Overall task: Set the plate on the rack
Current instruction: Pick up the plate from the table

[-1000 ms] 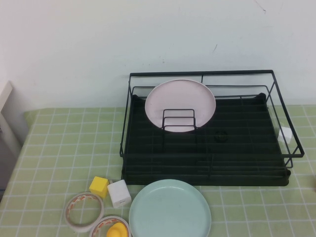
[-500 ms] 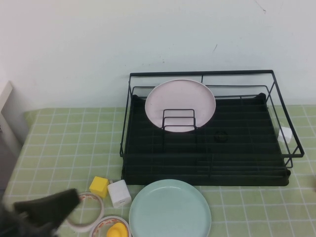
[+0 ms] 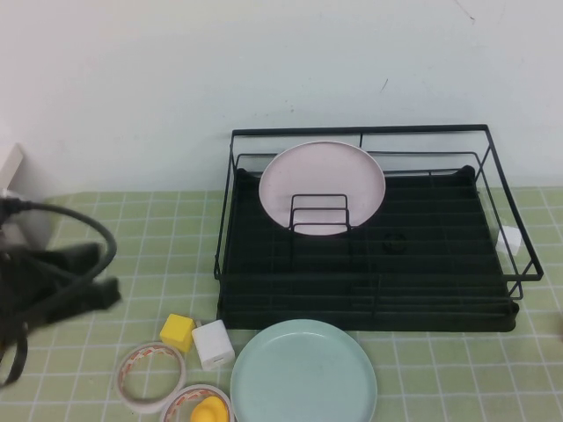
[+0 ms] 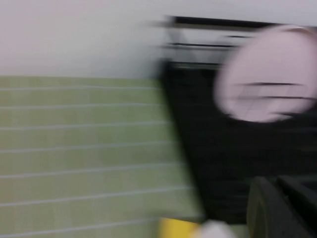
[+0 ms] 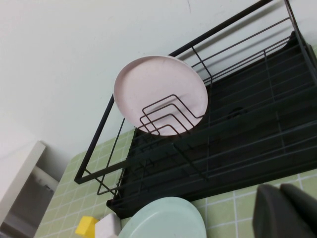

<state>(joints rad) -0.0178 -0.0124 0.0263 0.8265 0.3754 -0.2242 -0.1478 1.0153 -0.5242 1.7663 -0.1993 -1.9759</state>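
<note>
The pale mint-green plate (image 3: pixel 303 374) lies flat on the green checked cloth just in front of the black wire rack (image 3: pixel 361 132); it also shows in the right wrist view (image 5: pixel 163 220). A pale pink plate (image 3: pixel 321 180) stands upright in the rack's small wire holder. My left gripper (image 3: pixel 98 274) is a blurred dark shape above the table's left side, well left of the plate and rack, its fingers close together and empty (image 4: pixel 280 198). My right gripper (image 5: pixel 285 208) is outside the high view, shut and empty, well above the cloth to the right of the plate.
A yellow cube (image 3: pixel 176 332), a white cube (image 3: pixel 212 345), a tape roll (image 3: pixel 149 376) and a second roll holding a yellow toy (image 3: pixel 204 406) lie left of the plate. A small white item (image 3: pixel 508 239) hangs on the rack's right side. White furniture (image 3: pixel 13 193) stands at the far left.
My left arm has come into the high view from the bottom left corner and swung up along the table's left side, still blurred. The plates and the rack have not moved.
</note>
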